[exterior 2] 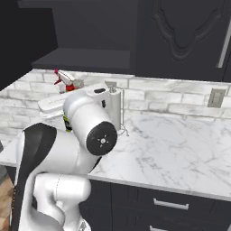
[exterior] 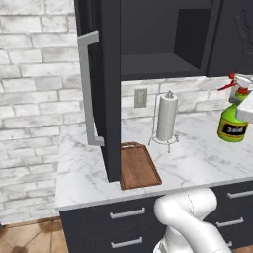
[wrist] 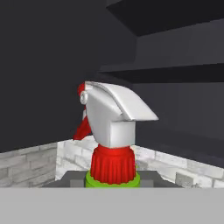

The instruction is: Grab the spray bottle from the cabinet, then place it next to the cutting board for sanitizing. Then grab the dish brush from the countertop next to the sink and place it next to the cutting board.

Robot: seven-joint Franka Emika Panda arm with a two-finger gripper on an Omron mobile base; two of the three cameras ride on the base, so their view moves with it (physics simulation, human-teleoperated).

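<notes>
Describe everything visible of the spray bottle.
The spray bottle is bright green plastic with a black label, a ribbed red collar and a white trigger head with a red nozzle. It stands upright in the air above the countertop, out of the cabinet, gripped at the neck by the gripper.

Glossy white, rounded arm segments with smooth tubular shells. Broad black band down one link, plus a dark circular joint cap dotted with small pale screws around a central hub. No cables visible.
</notes>
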